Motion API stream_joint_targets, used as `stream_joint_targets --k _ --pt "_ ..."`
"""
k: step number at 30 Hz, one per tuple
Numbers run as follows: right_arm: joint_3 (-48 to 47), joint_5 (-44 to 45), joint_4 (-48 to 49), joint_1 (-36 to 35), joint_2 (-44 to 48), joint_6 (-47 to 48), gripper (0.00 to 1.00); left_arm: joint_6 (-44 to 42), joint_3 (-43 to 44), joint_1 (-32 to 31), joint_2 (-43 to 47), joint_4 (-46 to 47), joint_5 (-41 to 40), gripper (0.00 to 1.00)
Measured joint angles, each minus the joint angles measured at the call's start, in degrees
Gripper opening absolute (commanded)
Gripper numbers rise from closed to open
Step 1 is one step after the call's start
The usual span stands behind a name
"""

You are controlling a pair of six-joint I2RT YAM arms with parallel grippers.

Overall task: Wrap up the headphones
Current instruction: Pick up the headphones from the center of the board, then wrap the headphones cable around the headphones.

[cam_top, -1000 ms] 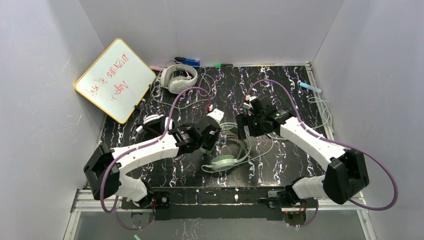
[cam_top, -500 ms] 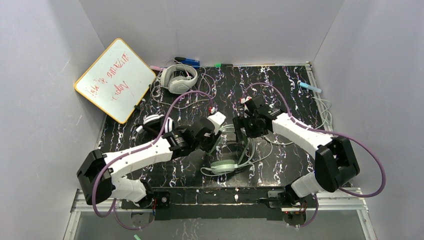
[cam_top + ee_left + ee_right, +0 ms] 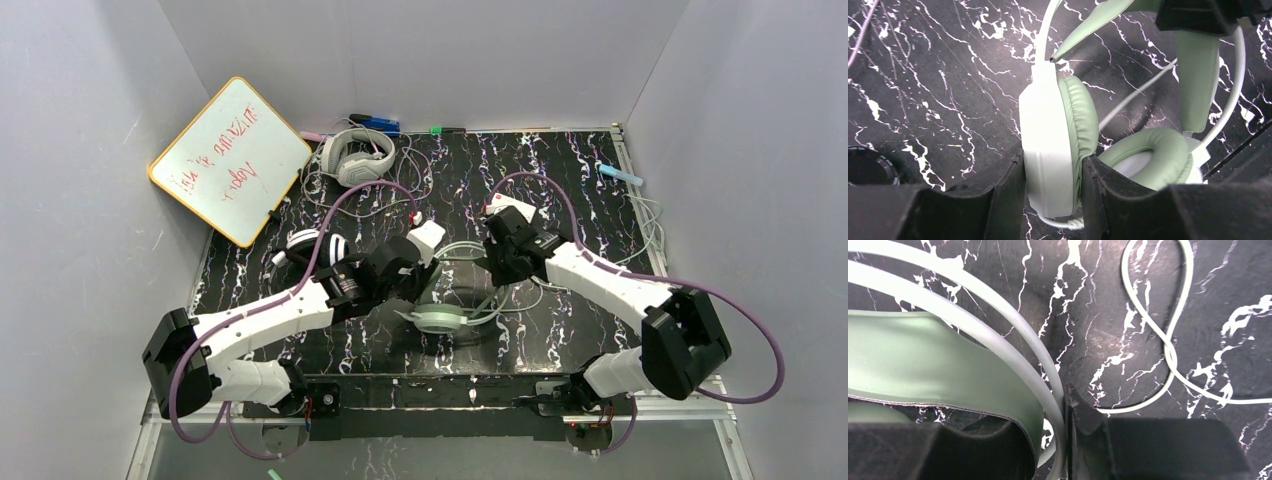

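Note:
The mint-green headphones (image 3: 440, 318) sit mid-table, one earcup turned on edge. My left gripper (image 3: 422, 290) is shut on that earcup (image 3: 1053, 150), one finger on its pale shell and the other against the green pad. The second earcup (image 3: 1148, 157) lies beside it. My right gripper (image 3: 497, 268) is shut on the headband: the green strap (image 3: 938, 355) and its pale hoops (image 3: 1013, 340) run between the fingers. The pale cable (image 3: 1168, 350) lies loose on the table. The grey-white headphones (image 3: 355, 157) rest at the back. The black-and-white headphones (image 3: 312, 245) lie left, partly behind my left arm.
A whiteboard (image 3: 230, 160) leans against the left wall. Markers (image 3: 375, 123) lie along the back edge and a blue one (image 3: 620, 174) at the far right. Loose cable loops (image 3: 650, 225) spread by the right edge. Grey walls close in three sides.
My right gripper has come down to the headband and shut on it. The left gripper has barely moved, still holding the earcup.

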State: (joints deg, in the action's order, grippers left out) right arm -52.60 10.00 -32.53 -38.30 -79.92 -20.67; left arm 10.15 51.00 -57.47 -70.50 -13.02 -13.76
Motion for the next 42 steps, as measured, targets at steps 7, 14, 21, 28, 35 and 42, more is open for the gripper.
stream_joint_targets --k 7,14,21,28,35,42 --pt "0.0 3.21 0.7 0.07 3.69 -0.28 0.01 1.53 0.0 -0.07 2.45 0.5 -1.09 0.9" --pt "-0.94 3.63 -1.46 0.94 3.45 -0.5 0.01 4.22 0.5 -0.04 13.81 1.09 -1.68 0.98" --pt "-11.74 5.27 -8.63 4.15 4.61 -1.2 0.01 4.92 0.68 -0.04 21.64 1.44 -1.25 0.98" --pt "-19.65 5.16 -15.34 8.22 12.61 -2.32 0.01 6.19 -6.49 -0.04 29.83 6.34 -0.72 0.98" --pt "-30.25 4.31 -20.24 8.17 19.04 -2.58 0.01 6.49 -16.06 -0.04 29.16 18.71 2.69 0.96" --pt "-43.17 3.32 -23.5 8.17 18.6 -2.8 0.01 7.56 -21.24 -0.04 23.02 34.64 6.34 0.96"
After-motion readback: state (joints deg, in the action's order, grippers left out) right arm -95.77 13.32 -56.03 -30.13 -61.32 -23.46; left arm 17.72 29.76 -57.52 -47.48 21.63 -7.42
